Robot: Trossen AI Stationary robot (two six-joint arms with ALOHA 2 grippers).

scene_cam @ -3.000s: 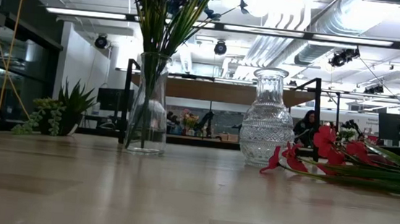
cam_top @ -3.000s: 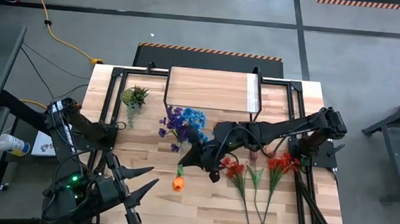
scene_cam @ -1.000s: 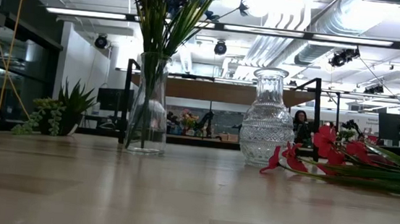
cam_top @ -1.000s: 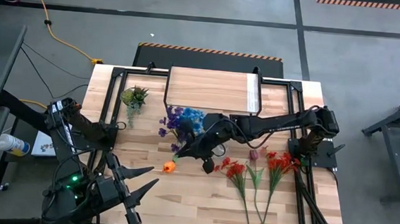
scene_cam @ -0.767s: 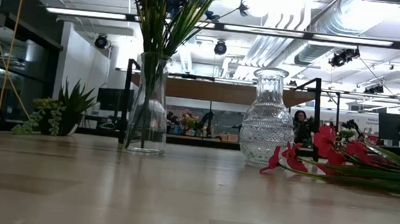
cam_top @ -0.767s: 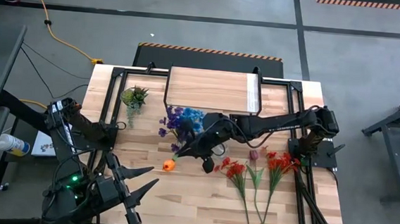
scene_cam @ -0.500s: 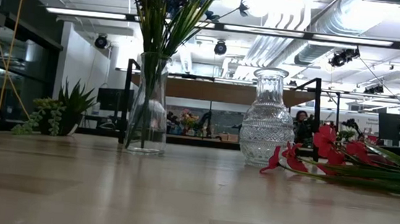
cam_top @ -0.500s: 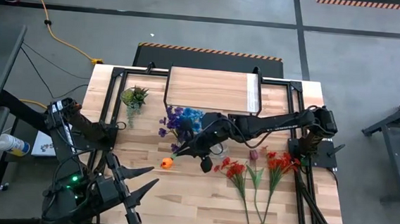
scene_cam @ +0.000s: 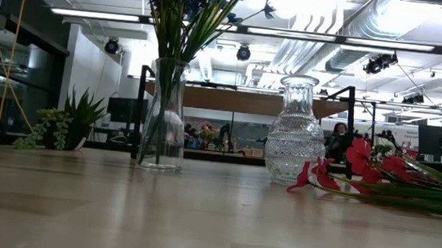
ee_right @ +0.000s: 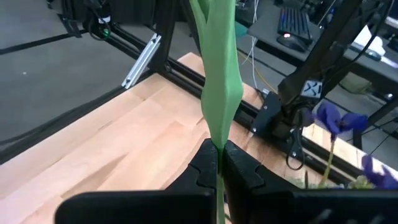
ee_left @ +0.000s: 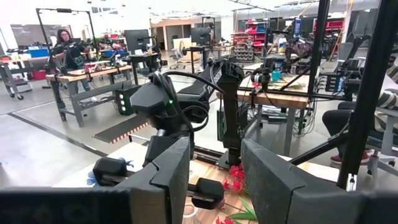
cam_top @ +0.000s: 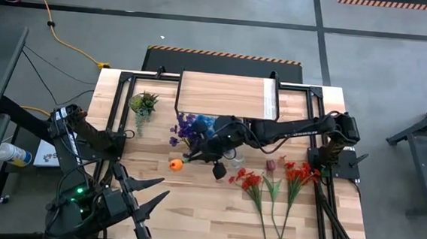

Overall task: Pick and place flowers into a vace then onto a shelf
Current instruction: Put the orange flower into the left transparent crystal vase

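My right gripper point(cam_top: 198, 157) hangs above the table's middle, shut on an orange flower point(cam_top: 175, 163) whose bloom points toward the table's left. Just beyond it stands a clear glass vase point(scene_cam: 164, 119) holding blue and purple flowers point(cam_top: 196, 126). A cut-glass vase point(scene_cam: 295, 134) stands to its right, without flowers. Red flowers point(cam_top: 253, 181) and a maroon one point(cam_top: 271, 166) lie flat on the table at the right. The shelf point(cam_top: 226, 96) stands at the far edge. My left gripper point(cam_top: 156, 189) waits open over the near left corner. My right gripper pinches the orange flower's green stem point(ee_right: 219, 140) between its two fingers, just below a long leaf point(ee_right: 217, 74). The fingers come from the table's right and lie roughly along the stem, which runs on past their tips. The flower is lifted clear of the table.
A small green spiky plant point(cam_top: 143, 102) sits at the far left of the table. Black frame rails point(cam_top: 126, 79) run around the table. Bare wood lies at the near middle point(cam_top: 207, 209). People sit at desks far behind the table point(scene_cam: 336, 140).
My right gripper has rolled at the wrist and edged toward the vase with the blue flowers. The orange flower has swung with it: its bloom has gone toward the table's far left, staying clear of the table.
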